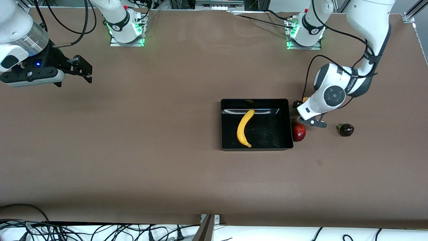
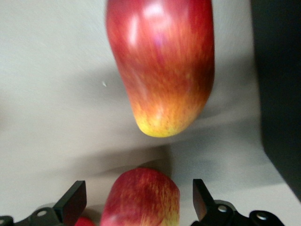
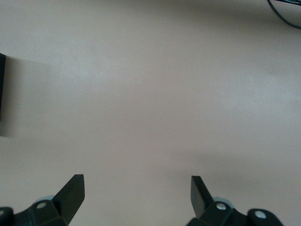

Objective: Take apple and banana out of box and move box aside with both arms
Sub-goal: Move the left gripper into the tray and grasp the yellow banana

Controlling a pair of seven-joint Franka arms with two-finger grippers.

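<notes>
The black box [image 1: 284, 124] sits mid-table with the yellow banana [image 1: 245, 128] lying in it. A red-and-yellow apple [image 1: 298, 131] rests on the table against the box's wall toward the left arm's end; it fills the left wrist view [image 2: 162, 66]. My left gripper [image 1: 300, 104] is low beside the box, just farther from the front camera than the apple. It is open [image 2: 138, 197] around a second red-and-yellow fruit [image 2: 141, 200], with gaps on both sides. That fruit is mostly hidden in the front view [image 1: 305, 99]. My right gripper [image 1: 80, 68] waits open and empty [image 3: 137, 188] at the right arm's end.
A dark purple toy eggplant [image 1: 346, 129] lies on the table toward the left arm's end from the apple. The box's black wall [image 2: 277, 94] runs close beside the left gripper. The brown table [image 1: 133, 150] spreads between the box and the right arm.
</notes>
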